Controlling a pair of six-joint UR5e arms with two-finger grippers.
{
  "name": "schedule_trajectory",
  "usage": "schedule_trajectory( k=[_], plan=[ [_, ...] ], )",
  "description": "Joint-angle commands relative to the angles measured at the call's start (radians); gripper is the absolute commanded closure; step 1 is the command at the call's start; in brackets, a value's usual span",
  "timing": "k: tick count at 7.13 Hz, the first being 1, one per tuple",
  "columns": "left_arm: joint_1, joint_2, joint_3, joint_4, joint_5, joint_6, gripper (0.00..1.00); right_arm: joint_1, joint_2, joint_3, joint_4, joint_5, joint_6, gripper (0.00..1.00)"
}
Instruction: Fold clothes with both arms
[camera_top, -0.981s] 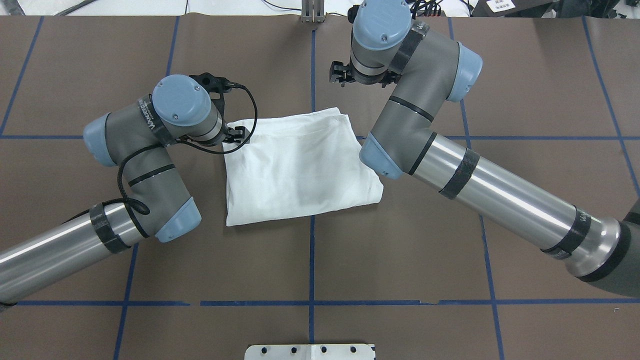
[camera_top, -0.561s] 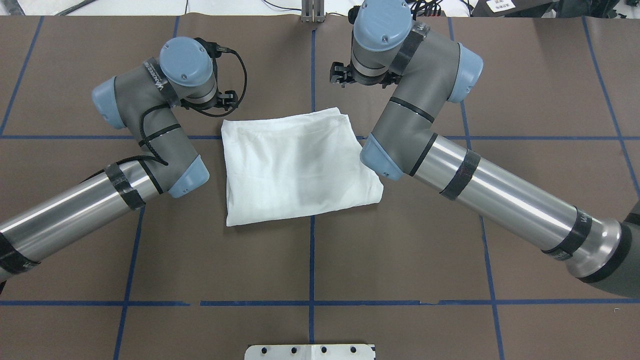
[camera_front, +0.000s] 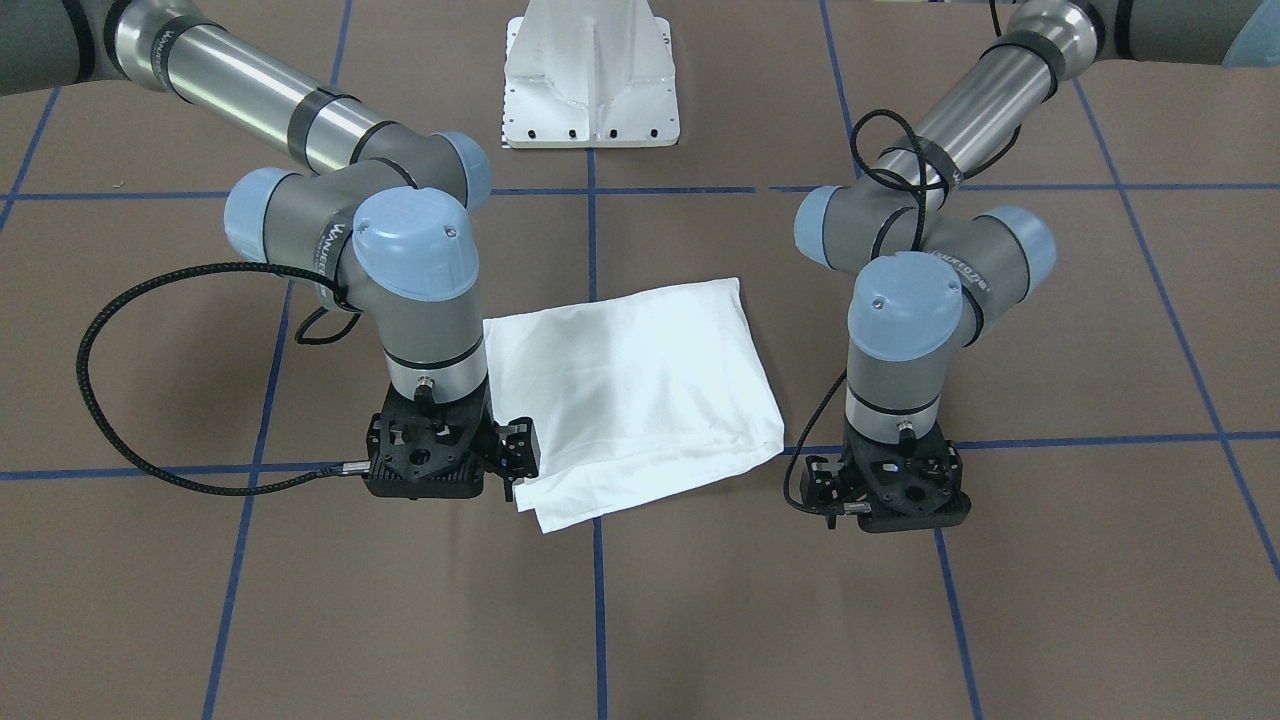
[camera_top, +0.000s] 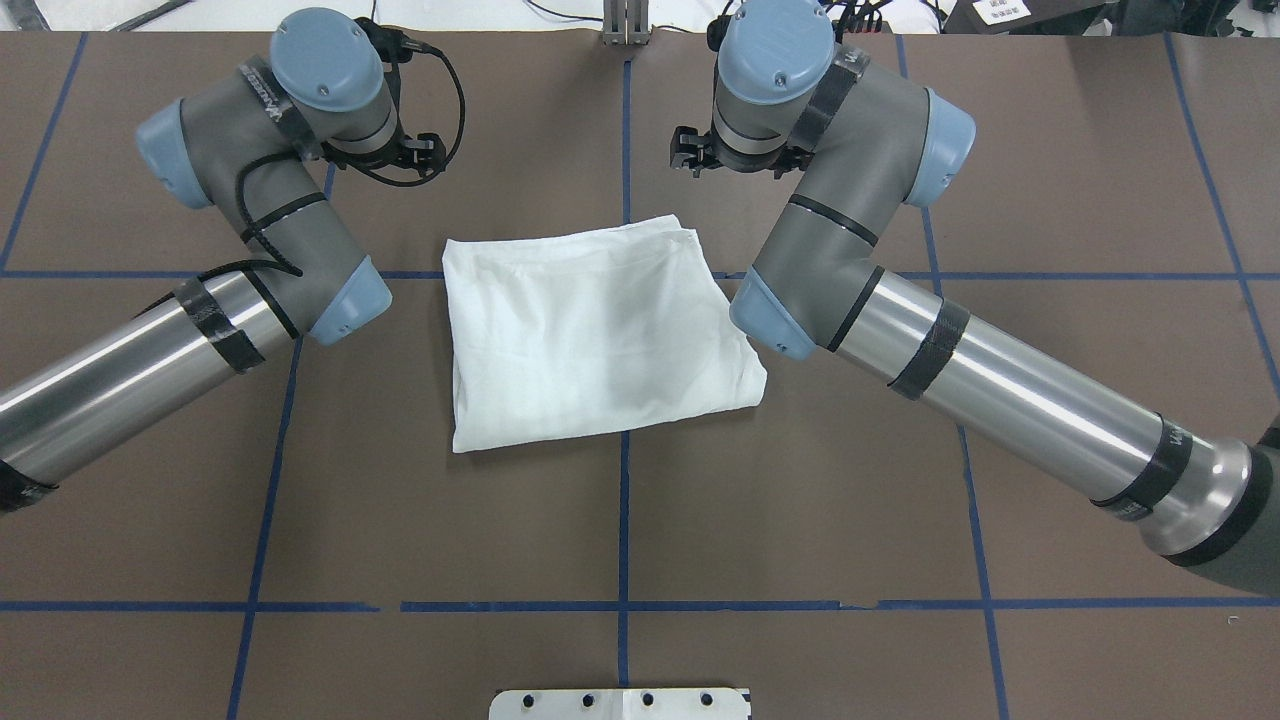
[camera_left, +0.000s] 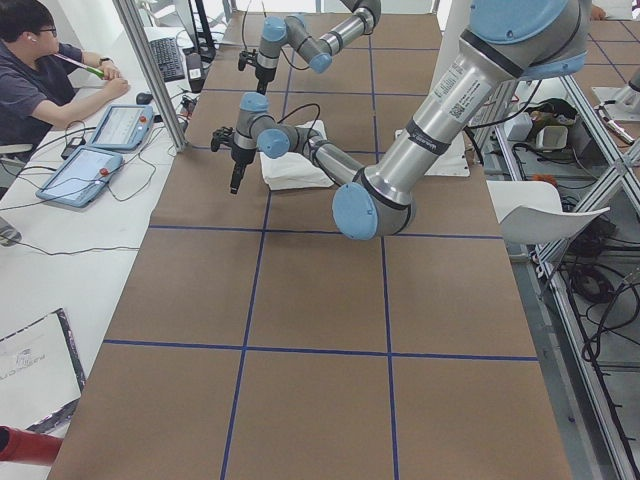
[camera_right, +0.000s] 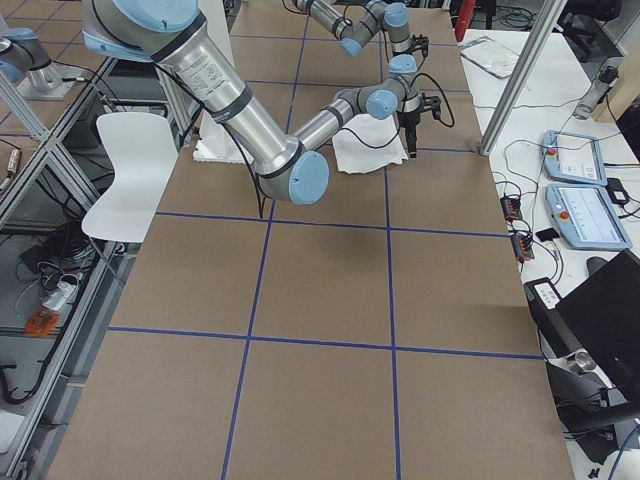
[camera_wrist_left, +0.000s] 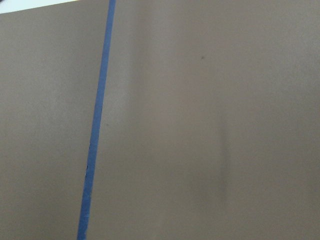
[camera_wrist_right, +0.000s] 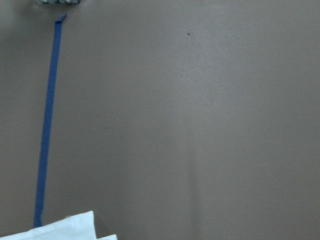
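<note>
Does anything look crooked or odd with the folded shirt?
The shirt lies folded but skewed to the blue tape grid, layers uneven at its far right corner. Nothing else stands out.

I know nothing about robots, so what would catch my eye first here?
A white folded shirt lies in the middle of the brown table, which is crossed by blue tape lines. Two grey, blue-capped arms flank it, the left arm and right arm, with the left pincer and right pincer both clear of the cloth.
</note>
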Motion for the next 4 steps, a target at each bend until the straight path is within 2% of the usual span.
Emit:
schedule_trajectory(
  k=[1, 2, 3, 4],
  plan=[
    [-0.096, 0.167, -0.249, 0.032, -0.202, 0.222, 0.00, 0.131, -0.136, 0.163, -0.132, 0.163, -0.259, 0.00],
    [-0.166, 0.250, -0.361, 0.099, -0.273, 0.348, 0.00, 0.229, -0.237, 0.239, -0.185, 0.240, -0.452, 0.00],
    [-0.221, 0.295, -0.431, 0.181, -0.293, 0.474, 0.00, 0.339, -0.323, 0.271, -0.239, 0.311, -0.697, 0.00],
    [-0.269, 0.321, -0.456, 0.236, -0.293, 0.592, 0.00, 0.440, -0.429, 0.285, -0.256, 0.358, -0.930, 0.00]
  ],
)
